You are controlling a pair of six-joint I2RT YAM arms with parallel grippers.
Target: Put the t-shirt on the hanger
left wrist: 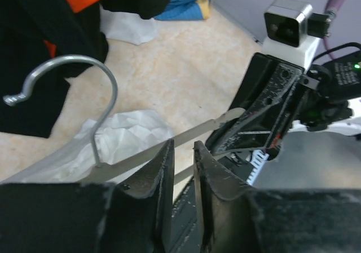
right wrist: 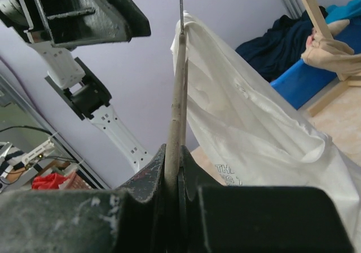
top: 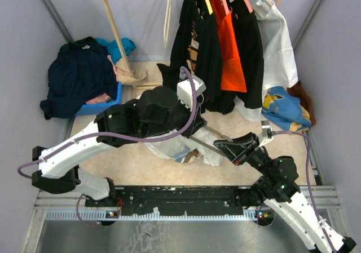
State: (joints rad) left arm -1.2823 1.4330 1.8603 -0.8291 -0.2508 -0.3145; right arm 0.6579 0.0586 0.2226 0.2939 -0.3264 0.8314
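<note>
The hanger has pale arms and a silver wire hook. It hangs tilted above the table. My right gripper is shut on one of its arms, which runs up between the jaws as a thin bar. The white t-shirt drapes off the hanger's far side, with blue lettering low down. In the top view it bunches beneath both arms. My left gripper sits just in front of the hanger arm near the hook. Its jaws stand a narrow gap apart with nothing between them.
A blue bin with dark navy clothing stands at the back left. Dark and orange garments hang on the wooden rack behind. A blue and yellow garment lies at the right. The black base rail runs along the near edge.
</note>
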